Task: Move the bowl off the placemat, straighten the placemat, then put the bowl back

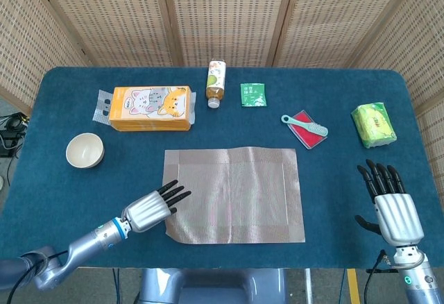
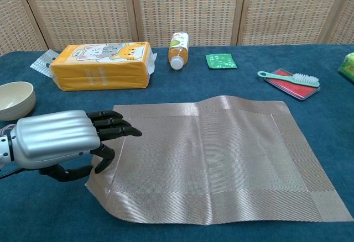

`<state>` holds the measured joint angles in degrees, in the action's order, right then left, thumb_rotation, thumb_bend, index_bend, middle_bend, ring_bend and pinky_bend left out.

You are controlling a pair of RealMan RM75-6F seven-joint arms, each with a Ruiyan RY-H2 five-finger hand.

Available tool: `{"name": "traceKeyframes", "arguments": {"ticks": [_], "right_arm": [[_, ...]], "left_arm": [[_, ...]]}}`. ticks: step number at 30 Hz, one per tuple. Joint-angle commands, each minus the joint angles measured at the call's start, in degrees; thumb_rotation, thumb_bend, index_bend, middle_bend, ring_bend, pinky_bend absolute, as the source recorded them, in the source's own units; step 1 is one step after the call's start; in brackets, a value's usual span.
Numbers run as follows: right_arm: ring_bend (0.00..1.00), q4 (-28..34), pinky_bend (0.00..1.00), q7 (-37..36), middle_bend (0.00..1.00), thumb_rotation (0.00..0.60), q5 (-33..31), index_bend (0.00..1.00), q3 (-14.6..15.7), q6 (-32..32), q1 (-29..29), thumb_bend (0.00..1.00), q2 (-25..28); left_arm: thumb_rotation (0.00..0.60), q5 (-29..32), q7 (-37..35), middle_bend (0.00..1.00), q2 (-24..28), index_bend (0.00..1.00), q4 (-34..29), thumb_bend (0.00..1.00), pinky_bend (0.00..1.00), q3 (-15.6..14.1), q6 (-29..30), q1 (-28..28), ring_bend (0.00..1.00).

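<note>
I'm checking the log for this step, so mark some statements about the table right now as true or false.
1. The bowl sits on the placemat. False: it rests on the table, left of the placemat.
2. The left hand holds the placemat's near-left corner. True.
3. The right hand rests on the placemat. False: it is off to the right, apart from it, fingers apart.
4. The bottle lies on its side. True.
5. The brush lies across the orange box. False: it lies on a red item.
</note>
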<state>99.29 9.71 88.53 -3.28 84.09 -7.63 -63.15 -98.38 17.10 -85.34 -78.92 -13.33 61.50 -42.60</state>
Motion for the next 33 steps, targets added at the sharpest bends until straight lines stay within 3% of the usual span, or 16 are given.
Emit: {"name": "traceKeyframes", "arguments": {"ticks": [1, 5, 19, 20, 23, 24, 30, 33], "right_arm": [[0.0, 0.07, 0.0, -0.02, 0.0, 0.6, 0.07, 0.0, 0.01, 0.07, 0.04, 0.0, 0.05], [0.0, 0.17, 0.0, -0.16, 0.0, 0.6, 0.09, 0.0, -0.05, 0.17, 0.13, 0.0, 0.28], [0.0, 0.42, 0.0, -0.29, 0.0, 0.6, 0.41, 0.0, -0.12, 0.52, 0.36, 0.0, 0.58], [0.0, 0.44, 0.0, -0.3, 0.0, 0.6, 0.43, 0.0, -0.11, 0.52, 0.38, 0.0, 0.59], [0.0, 0.51, 0.0, -0.3, 0.0, 0.6, 0.48, 0.0, -0.12, 0.57, 0.42, 0.0, 0.63], [0.0, 0.54, 0.0, -0.32, 0.0, 0.6, 0.47, 0.0, -0.12, 0.57, 0.43, 0.0, 0.65], [0.0, 0.65, 0.0, -0.27, 0.0, 0.6, 0.44, 0.0, -0.08, 0.44, 0.46, 0.0, 0.72], [0.0, 0.73, 0.0, -0.24, 0.0, 0.6, 0.4, 0.0, -0.07, 0.28, 0.42, 0.0, 0.72]], "left_arm": [[0.6, 0.06, 0.39, 0.0, 0.78, 0.79, -0.68, 0.53, 0.0, -0.39, -0.13, 0.69, 0.0], [0.6, -0.84, 0.44, 0.0, 2.54, 0.79, -1.48, 0.53, 0.0, -1.77, 0.29, 2.25, 0.0], [0.6, -2.89, -0.59, 0.0, 4.04, 0.77, -1.13, 0.53, 0.0, -1.46, 0.09, 3.99, 0.0], [0.6, -3.14, -0.87, 0.0, 4.28, 0.69, -1.14, 0.49, 0.0, -1.57, -0.09, 3.93, 0.0], [0.6, -3.59, -2.89, 0.0, 5.57, 0.15, -1.87, 0.09, 0.0, -1.8, -0.53, 3.66, 0.0], [0.6, -3.8, -3.97, 0.0, 6.05, 0.03, -2.24, 0.01, 0.0, -1.77, -0.12, 3.66, 0.0], [0.6, -3.15, -6.8, 0.0, 11.33, 0.0, -4.48, 0.0, 0.0, -0.62, 5.38, 5.92, 0.0], [0.6, -0.08, -7.82, 0.0, 13.89, 0.0, -5.4, 0.0, 0.0, 1.35, 8.33, 8.0, 0.0]]}}
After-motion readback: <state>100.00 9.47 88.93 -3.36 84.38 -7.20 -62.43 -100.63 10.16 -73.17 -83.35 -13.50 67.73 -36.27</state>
